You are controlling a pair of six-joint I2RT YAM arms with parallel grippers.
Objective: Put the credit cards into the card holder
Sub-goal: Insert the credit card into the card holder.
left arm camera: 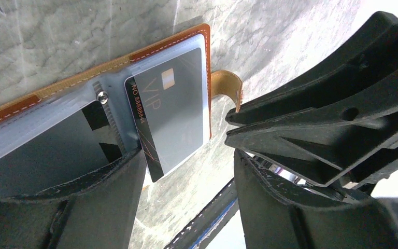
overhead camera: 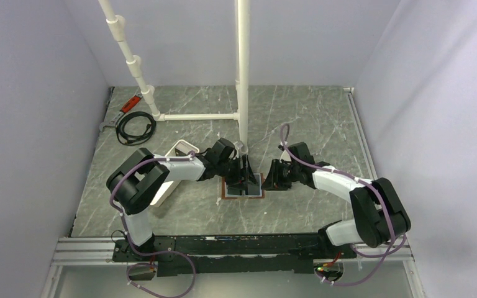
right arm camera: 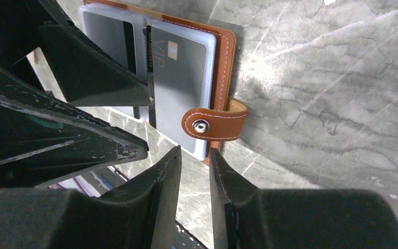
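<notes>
The brown card holder [overhead camera: 258, 194] lies open on the table between both grippers, its snap strap [right arm camera: 215, 123] at the right edge. A grey VIP credit card [left arm camera: 173, 111] [right arm camera: 179, 78] sits in the clear sleeve of its right page. Another grey card [right arm camera: 109, 41] shows in the left page. My left gripper [left arm camera: 186, 161] [overhead camera: 243, 176] hangs over the holder, open, its left finger [left arm camera: 109, 192] at the left page. My right gripper [right arm camera: 193, 155] [overhead camera: 274, 177] stands just off the holder's strap side, open a little, with nothing between its fingers.
A long white tray [overhead camera: 172, 171] stands left of the holder under the left arm. A white pipe frame [overhead camera: 243, 74] rises right behind the holder. A coiled black cable [overhead camera: 133, 127] and a red tool [overhead camera: 130, 102] lie at the back left.
</notes>
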